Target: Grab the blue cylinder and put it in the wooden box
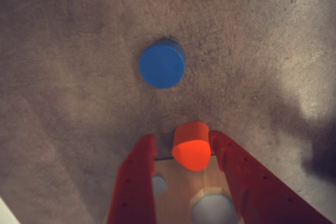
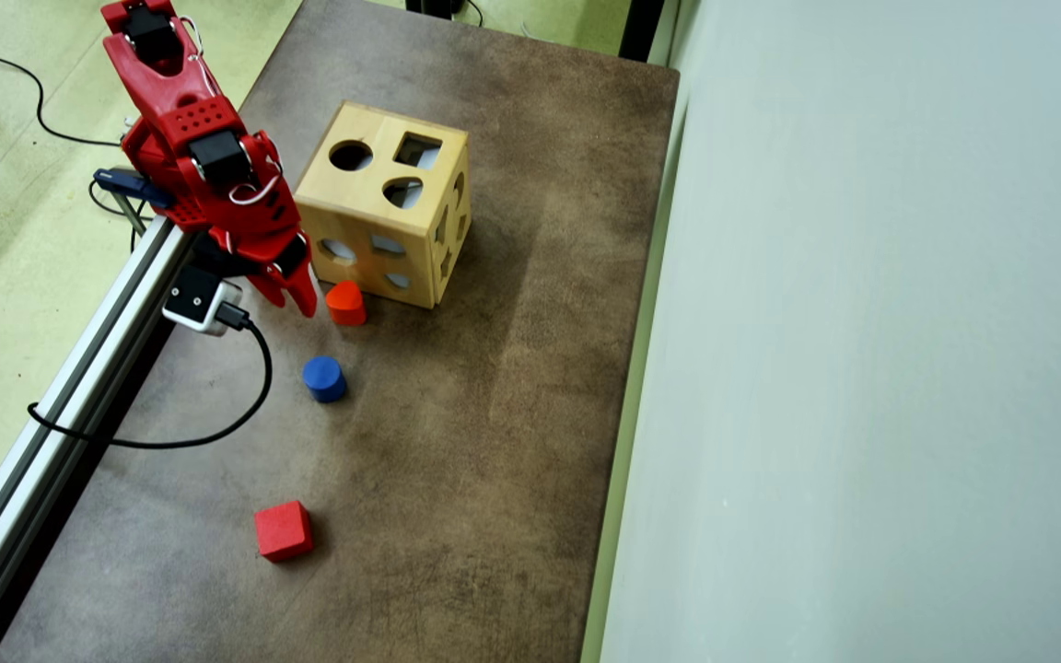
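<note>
The blue cylinder (image 1: 162, 65) (image 2: 323, 378) stands upright on the brown table, alone, a short way ahead of my fingertips in the wrist view. My red gripper (image 1: 182, 139) (image 2: 289, 295) hangs open above the table, beside the near face of the wooden box (image 2: 383, 212) (image 1: 178, 182). In the wrist view the orange-red heart block (image 1: 191, 148) shows between my fingers, against the right one, with a gap to the left one. The overhead view shows the heart block (image 2: 345, 303) resting on the table by the box. The cylinder is apart from the gripper.
A red cube (image 2: 283, 530) lies near the table's front left in the overhead view. An aluminium rail (image 2: 61, 405) runs along the left edge, with a black cable (image 2: 217, 428) looping onto the table. A pale wall (image 2: 862, 368) borders the right side.
</note>
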### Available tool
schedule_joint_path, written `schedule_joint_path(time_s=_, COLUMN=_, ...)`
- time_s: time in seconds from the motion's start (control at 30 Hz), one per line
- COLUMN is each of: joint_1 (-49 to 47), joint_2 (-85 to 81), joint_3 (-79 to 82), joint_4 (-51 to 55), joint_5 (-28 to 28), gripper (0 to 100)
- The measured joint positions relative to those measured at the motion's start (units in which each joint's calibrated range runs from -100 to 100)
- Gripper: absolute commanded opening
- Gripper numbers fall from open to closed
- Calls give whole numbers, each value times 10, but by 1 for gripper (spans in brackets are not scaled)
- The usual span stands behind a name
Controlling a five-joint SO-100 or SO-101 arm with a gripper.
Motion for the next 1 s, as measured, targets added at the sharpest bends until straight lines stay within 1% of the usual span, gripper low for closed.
schedule_joint_path(time_s=0.1, joint_1=0, joint_2=39, joint_3=-14, joint_4=0, joint_5=15, gripper=30)
schedule_joint_path(time_s=0.2, joint_1=2, joint_2=59, joint_3=-17, joint_4=0, joint_5=30, gripper=31)
schedule_joint_path(time_s=0.37, joint_1=2, joint_2=64, joint_3=-17, joint_4=-1, joint_5=35, gripper=31)
schedule_joint_path(time_s=0.5, joint_1=4, joint_2=107, joint_3=-21, joint_4=-30, joint_5=35, gripper=31)
schedule_joint_path(time_s=0.73, joint_1=36, joint_2=151, joint_3=-21, joint_4=-124, joint_5=35, gripper=31)
schedule_joint_path(time_s=0.87, joint_1=35, joint_2=157, joint_3=-22, joint_4=-139, joint_5=35, gripper=31)
schedule_joint_path(time_s=1.0, joint_1=35, joint_2=202, joint_3=-22, joint_4=-141, joint_5=35, gripper=31)
